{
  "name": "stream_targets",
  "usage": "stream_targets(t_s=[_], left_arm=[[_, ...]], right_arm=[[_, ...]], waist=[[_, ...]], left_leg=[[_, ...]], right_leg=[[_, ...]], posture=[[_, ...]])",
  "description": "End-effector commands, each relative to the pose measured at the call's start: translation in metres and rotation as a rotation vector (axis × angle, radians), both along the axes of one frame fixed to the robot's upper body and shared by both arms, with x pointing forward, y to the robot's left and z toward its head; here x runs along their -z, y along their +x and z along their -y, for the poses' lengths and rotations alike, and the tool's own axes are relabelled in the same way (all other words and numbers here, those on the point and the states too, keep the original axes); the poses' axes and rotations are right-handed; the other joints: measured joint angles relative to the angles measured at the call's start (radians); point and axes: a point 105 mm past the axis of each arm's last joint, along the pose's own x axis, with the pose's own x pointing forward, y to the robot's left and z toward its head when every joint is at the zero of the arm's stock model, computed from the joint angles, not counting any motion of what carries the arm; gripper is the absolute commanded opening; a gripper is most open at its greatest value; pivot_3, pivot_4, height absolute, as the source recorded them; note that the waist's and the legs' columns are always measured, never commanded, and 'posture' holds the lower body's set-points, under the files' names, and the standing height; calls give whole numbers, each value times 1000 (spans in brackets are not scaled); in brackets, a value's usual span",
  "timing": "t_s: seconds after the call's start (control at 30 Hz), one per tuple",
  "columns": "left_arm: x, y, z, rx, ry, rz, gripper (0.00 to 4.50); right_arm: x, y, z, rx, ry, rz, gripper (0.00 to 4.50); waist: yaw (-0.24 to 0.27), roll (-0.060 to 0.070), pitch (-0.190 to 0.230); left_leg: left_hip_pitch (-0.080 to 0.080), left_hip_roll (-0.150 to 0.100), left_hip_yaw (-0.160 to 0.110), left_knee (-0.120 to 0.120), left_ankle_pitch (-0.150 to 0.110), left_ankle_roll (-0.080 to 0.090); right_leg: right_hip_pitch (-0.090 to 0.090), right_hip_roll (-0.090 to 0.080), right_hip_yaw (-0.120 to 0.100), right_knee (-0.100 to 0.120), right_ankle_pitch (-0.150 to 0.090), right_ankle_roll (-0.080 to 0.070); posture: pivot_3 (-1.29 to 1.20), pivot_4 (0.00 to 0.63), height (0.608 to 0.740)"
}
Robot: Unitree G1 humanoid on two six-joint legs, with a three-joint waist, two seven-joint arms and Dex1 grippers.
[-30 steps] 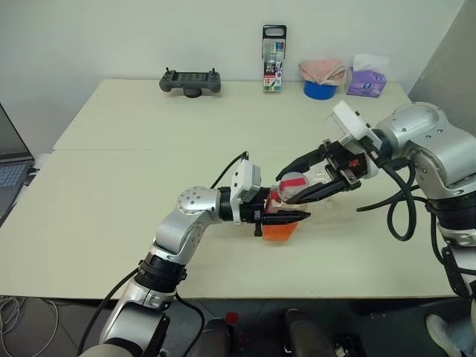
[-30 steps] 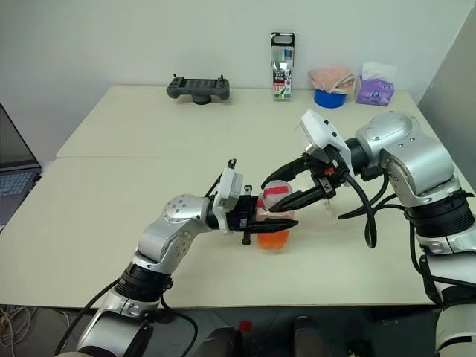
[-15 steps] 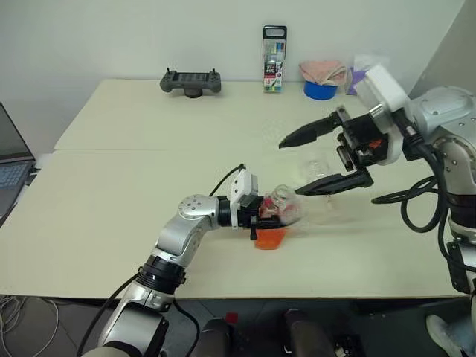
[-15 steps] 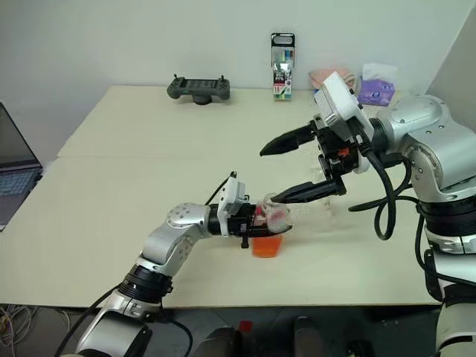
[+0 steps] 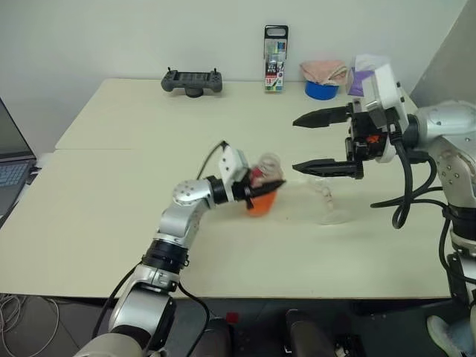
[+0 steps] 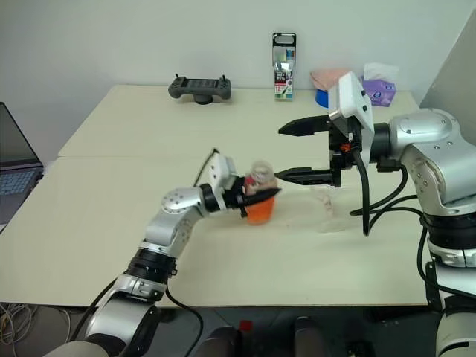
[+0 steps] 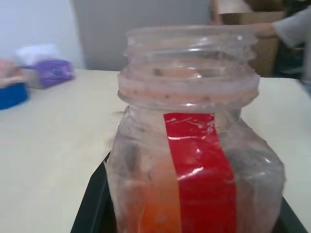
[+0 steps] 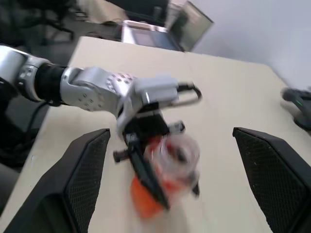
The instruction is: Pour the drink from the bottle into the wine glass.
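Pale cream tabletops [image 5: 111, 186] filled the middle of the head views, with a black handheld controller [image 5: 192, 80], a tall marker pack [image 5: 275, 49], a blue bowl with a pink cloth [image 5: 321, 89] and a purple tissue pack [image 6: 375, 91] lined along the far edge at the upper part of the frame.

Near the centre of the frame, our left gripper [image 5: 262, 190] was clamped tight around the small clear plastic bottle with a red stripe label [image 5: 260, 178]. Its neck was open, with no cap on it, and the bright orange translucent drink [image 5: 260, 202] sat in the bottle's lower part.

Our right gripper [image 5: 323, 143] hung in the upper right of the frame with its fingers spread wide, holding nothing.

The clear stemmed wine glass [image 5: 326, 195] stood just right of the bottle, below the right gripper, apart from both. We could not tell whether it held any liquid.

We judged the cap was off and the pour itself not yet begun: bringing the bottle's mouth over the glass's bowl and tipping it were left.
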Motion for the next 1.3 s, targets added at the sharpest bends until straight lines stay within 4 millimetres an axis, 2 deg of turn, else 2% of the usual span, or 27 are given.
stream_targets(t_s=[0.03, 0.13, 0.2, 0.27, 0.47, 0.57, 0.67, 0.8, 0.9, 0.93, 1.03, 1.17, 1.3], left_arm=[[-36, 24, -40, -223, -80, 126, 1614], [-47, 41, -82, -426, -156, 124, 1611], [-49, 46, -107, -538, -185, 125, 1610], [-49, 49, -133, -660, -222, 114, 1610], [-41, 49, -184, -942, -325, 86, 1609], [-31, 50, -188, -972, -323, 58, 1609], [-19, 53, -186, -972, -322, 10, 1609], [-7, 54, -171, -901, -265, -1, 1609], [0, 56, -172, -909, -253, -24, 1609], [3, 57, -173, -913, -238, -25, 2322], [4, 54, -175, -921, -181, 22, 3227], [13, 51, -177, -933, -190, 3, 4483], [18, 47, -183, -959, -202, -10, 4483]], right_arm=[[0, -2, -4, 136, 149, 4, 4307], [24, -5, -23, 218, 215, -42, 4307], [39, -10, -38, 244, 220, -51, 4307], [52, -7, -50, 315, 241, -62, 4307], [65, -4, -69, 447, 351, -51, 4307], [76, -10, -83, 435, 323, -59, 4307], [78, -13, -89, 426, 328, -74, 4307], [78, -12, -90, 428, 317, -67, 4307], [78, -11, -87, 435, 310, -64, 4307], [78, -9, -86, 442, 310, -63, 4307], [77, -6, -80, 459, 307, -59, 4307], [77, -3, -75, 473, 300, -49, 4307], [75, -2, -74, 479, 306, -47, 4307]], waist=[[-4, 0, 0], [-7, 0, 0], [-7, 0, 0], [-7, -1, 0], [-1, -1, -1], [0, -1, -1], [0, -1, -1], [-1, -2, -1], [-3, -2, -1], [-3, -2, -1], [-4, -2, -1], [-5, -2, -1], [-5, -2, -1]], left_leg=[[0, 0, 0, 0, 0, 0], [0, 1, 1, -1, 0, 0], [-1, 1, 0, -1, 0, 0], [-3, 1, 0, 0, 0, 0], [-12, 0, -3, 9, 1, -2], [-14, -2, -3, 15, 1, -2], [-13, -3, -3, 16, 1, -3], [-12, -2, -3, 16, 2, -4], [-12, -1, -3, 16, 2, -4], [-12, -1, -3, 16, 2, -4], [-11, -1, -3, 16, 2, -4], [-11, -1, -3, 16, 2, -4], [-11, -1, -3, 15, 2, -4]], right_leg=[[-1, 0, 0, 0, 0, 0], [-3, 0, 1, 2, 0, 0], [-4, 1, 1, 4, 0, 0], [-7, 1, 1, 6, 0, 0], [-13, 0, -1, 12, 0, 0], [-13, 0, -1, 13, 1, 2], [-12, 0, 0, 13, 2, 2], [-11, 1, -1, 13, 3, 1], [-11, 2, -1, 14, 3, 1], [-11, 2, -1, 15, 3, 1], [-11, 2, -1, 15, 3, 1], [-11, 2, -1, 16, 3, 1], [-11, 2, -1, 16, 3, 1]], posture=[[0, 150, 740], [0, 150, 740], [0, 150, 740], [0, 150, 740], [0, 150, 740], [0, 150, 740], [0, 150, 740], [0, 150, 740], [0, 150, 740], [0, 150, 740], [0, 150, 740], [0, 150, 740], [0, 150, 740]])
